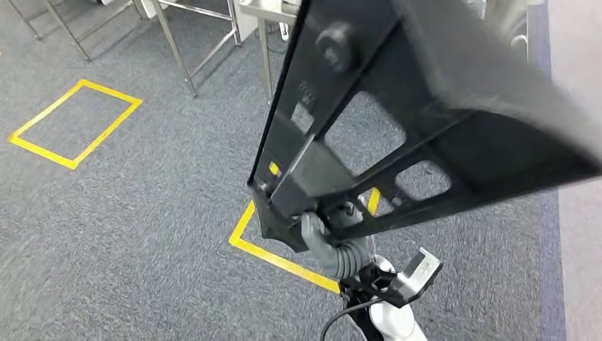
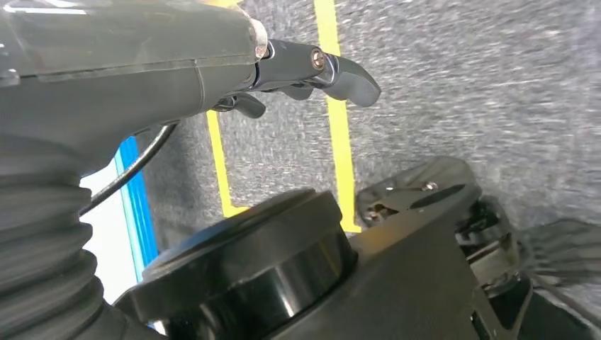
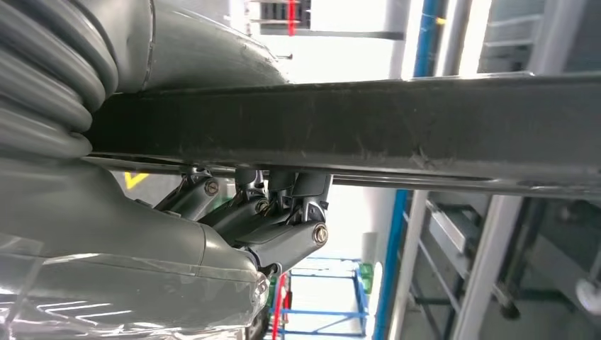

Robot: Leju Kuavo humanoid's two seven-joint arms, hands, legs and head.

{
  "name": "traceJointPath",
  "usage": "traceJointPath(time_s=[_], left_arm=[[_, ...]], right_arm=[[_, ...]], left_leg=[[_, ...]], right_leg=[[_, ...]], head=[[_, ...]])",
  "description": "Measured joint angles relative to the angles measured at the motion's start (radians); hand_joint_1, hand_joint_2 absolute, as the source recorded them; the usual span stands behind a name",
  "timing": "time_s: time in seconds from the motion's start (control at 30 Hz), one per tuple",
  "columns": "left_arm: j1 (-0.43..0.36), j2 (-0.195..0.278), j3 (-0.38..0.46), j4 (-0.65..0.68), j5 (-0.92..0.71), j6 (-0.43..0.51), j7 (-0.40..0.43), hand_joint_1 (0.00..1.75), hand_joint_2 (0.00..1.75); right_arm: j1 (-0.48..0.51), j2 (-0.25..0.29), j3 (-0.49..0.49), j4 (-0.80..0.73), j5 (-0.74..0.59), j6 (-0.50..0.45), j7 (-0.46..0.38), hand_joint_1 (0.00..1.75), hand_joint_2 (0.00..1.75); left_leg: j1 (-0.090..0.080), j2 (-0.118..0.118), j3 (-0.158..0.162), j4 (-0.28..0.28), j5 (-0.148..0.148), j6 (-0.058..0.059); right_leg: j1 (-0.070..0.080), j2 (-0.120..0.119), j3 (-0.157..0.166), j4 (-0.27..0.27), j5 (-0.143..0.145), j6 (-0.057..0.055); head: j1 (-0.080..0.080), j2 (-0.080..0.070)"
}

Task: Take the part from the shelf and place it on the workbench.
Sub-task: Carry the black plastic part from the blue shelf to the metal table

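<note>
Part (image 1: 397,142), a big black frame with cut-out windows and a round knob near its far end, is off the shelf and carried in the air in front of the robot's body, tilted, its near corner low and its far end rising up and away to the right. Nearest in the head view, a grey ribbed wrist comes up from below and a hand (image 1: 323,231) grips that low near corner, thumb wrapped against the edge; I judge it to be the right hand, though the frame hides much of it. In the right wrist view the right hand's fingers (image 3: 283,205) are curled up tight against the underside of a dark bar of the part, so it is holding. The left hand (image 2: 312,71) hangs over the floor with its dark fingers half curled and nothing between them, while dark parts of the robot's own body lie below it.

Under the part lies grey carpet (image 1: 156,234) with a yellow taped box (image 1: 284,259) just beyond the wrist and a second taped box (image 1: 74,124) further off to the left. Farthest, at the top edge, stand the thin metal legs of a frame and the corner of a metal bench (image 1: 266,11).

Judging by this, the pick is done and the carry is under way. Reaching the bench, lowering the part flat and letting go are left.
</note>
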Motion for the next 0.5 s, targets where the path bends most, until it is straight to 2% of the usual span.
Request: traceJointPath(time_s=[0.03, 0.1, 0.13, 0.17, 0.2, 0.23, 0.27, 0.3, 0.33, 0.37, 0.4, 0.47, 0.5], left_arm=[[-0.002, 0.0, 0.001, 0.0, 0.001, 0.0, 0.0, 0.0, 1.75], [-0.008, 0.0, 0.004, 0.0, 0.004, 0.0, -0.002, 0.0, 1.75], [-0.012, 0.0, 0.005, 0.0, 0.006, 0.0, -0.003, 0.0, 1.75], [-0.015, 0.0, 0.006, 0.0, 0.007, 0.0, -0.004, 0.0, 1.75], [-0.017, 0.0, 0.007, 0.0, 0.007, 0.0, -0.004, 0.0, 1.75], [-0.016, 0.0, 0.007, 0.0, 0.007, 0.0, -0.005, 0.0, 1.75], [-0.015, 0.001, 0.007, 0.0, 0.006, 0.0, -0.005, 0.0, 1.75], [-0.013, 0.001, 0.007, 0.0, 0.006, 0.0, -0.005, 0.0, 1.75], [-0.013, 0.001, 0.008, 0.0, 0.006, 0.0, -0.006, 0.0, 1.75], [-0.013, 0.001, 0.008, 0.0, 0.007, 0.0, -0.006, 0.0, 1.75], [-0.014, 0.001, 0.008, 0.0, 0.007, 0.0, -0.007, 0.0, 1.75], [-0.015, -0.001, 0.009, 0.0, 0.006, 0.0, -0.007, 0.0, 1.75], [-0.015, -0.002, 0.009, 0.0, 0.006, 0.0, -0.006, 0.0, 1.75]], right_arm=[[-0.001, 0.0, 0.0, 0.001, -0.002, 0.001, 0.0, 1.73, 1.75], [-0.003, 0.0, -0.001, 0.005, -0.004, 0.003, 0.0, 1.73, 1.75], [-0.003, 0.0, -0.001, 0.007, -0.004, 0.003, 0.0, 1.73, 1.75], [-0.002, 0.0, -0.001, 0.009, -0.004, 0.003, 0.0, 1.73, 1.75], [-0.002, 0.0, -0.001, 0.01, -0.005, 0.003, 0.0, 1.73, 1.75], [-0.002, 0.0, -0.001, 0.011, -0.005, 0.004, 0.0, 1.73, 1.75], [-0.002, 0.0, -0.001, 0.012, -0.005, 0.004, 0.0, 1.73, 1.75], [-0.002, 0.0, -0.001, 0.014, -0.005, 0.004, 0.0, 1.73, 1.75], [-0.002, 0.0, -0.001, 0.016, -0.005, 0.005, 0.0, 1.73, 1.75], [-0.002, 0.0, -0.001, 0.017, -0.005, 0.005, 0.001, 1.73, 1.75], [-0.002, -0.001, -0.001, 0.018, -0.005, 0.006, 0.001, 1.73, 1.75], [-0.004, 0.0, -0.001, 0.018, -0.005, 0.006, 0.001, 1.73, 1.75], [-0.007, 0.001, -0.001, 0.017, -0.005, 0.006, 0.001, 1.73, 1.75]], left_leg=[[0.001, -0.001, -0.029, 0.056, -0.01, -0.001], [0.0, -0.003, -0.111, 0.18, -0.061, -0.004], [0.0, -0.003, -0.144, 0.214, -0.088, -0.005], [-0.001, -0.003, -0.166, 0.222, -0.1, -0.005], [-0.002, -0.003, -0.173, 0.199, -0.087, -0.003], [-0.004, -0.003, -0.17, 0.147, -0.041, 0.0], [-0.006, -0.003, -0.165, 0.085, 0.019, 0.006], [-0.01, -0.003, -0.161, 0.03, 0.067, 0.011], [-0.014, -0.004, -0.159, -0.008, 0.104, 0.017], [-0.017, -0.005, -0.16, -0.023, 0.117, 0.022], [-0.02, -0.006, -0.16, -0.027, 0.115, 0.026], [-0.015, -0.007, -0.151, -0.038, 0.121, 0.036], [-0.012, -0.007, -0.144, -0.046, 0.121, 0.039]], right_leg=[[-0.001, 0.001, 0.014, -0.003, -0.008, -0.006], [0.002, 0.003, 0.038, -0.005, -0.026, -0.013], [0.004, 0.005, 0.05, -0.004, -0.035, -0.013], [0.006, 0.007, 0.063, -0.004, -0.045, -0.014], [0.008, 0.01, 0.076, -0.004, -0.054, -0.013], [0.008, 0.013, 0.09, -0.004, -0.064, -0.012], [0.008, 0.015, 0.101, -0.004, -0.072, -0.011], [0.009, 0.017, 0.107, -0.003, -0.079, -0.008], [0.008, 0.019, 0.109, -0.003, -0.084, -0.003], [0.008, 0.02, 0.107, -0.003, -0.087, 0.002], [0.007, 0.02, 0.105, -0.003, -0.089, 0.007], [0.007, 0.018, 0.105, -0.001, -0.098, 0.019], [0.007, 0.017, 0.098, 0.017, -0.11, 0.025]], head=[[-0.001, 0.0], [-0.002, 0.0], [-0.002, 0.0], [-0.002, 0.0], [-0.002, 0.0], [-0.002, 0.0], [-0.002, 0.0], [-0.001, 0.0], [-0.002, 0.0], [-0.002, 0.0], [-0.003, 0.0], [-0.004, 0.0], [-0.002, 0.0]])
